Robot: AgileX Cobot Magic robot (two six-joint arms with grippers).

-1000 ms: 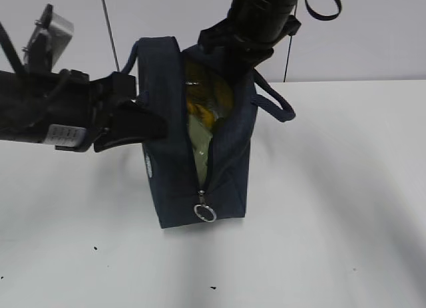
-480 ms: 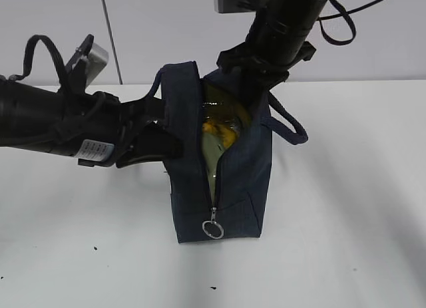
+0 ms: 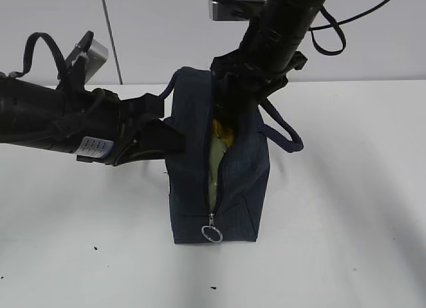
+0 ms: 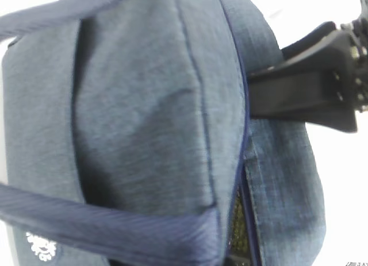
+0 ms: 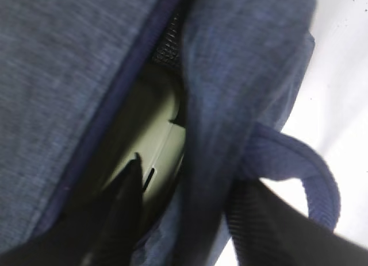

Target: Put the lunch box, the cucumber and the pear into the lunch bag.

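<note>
Navy lunch bag (image 3: 193,168) upright mid-table (image 3: 346,208), zipper part open, ring pull (image 3: 212,234) low at front.
Pale green lunch box (image 3: 214,169) and yellow pear (image 3: 222,130) show through the gap. Left gripper (image 3: 163,132) against bag's left side, opening unclear. Right gripper (image 3: 236,98) straddles right zipper edge, jaws parted, one finger inside.

The bag (image 3: 193,161) is matt, woven navy cloth with a shiny metal ring pull (image 3: 212,234); the box (image 5: 155,145) inside looks smooth pale plastic; the desk (image 3: 346,208) is matt white.
</note>
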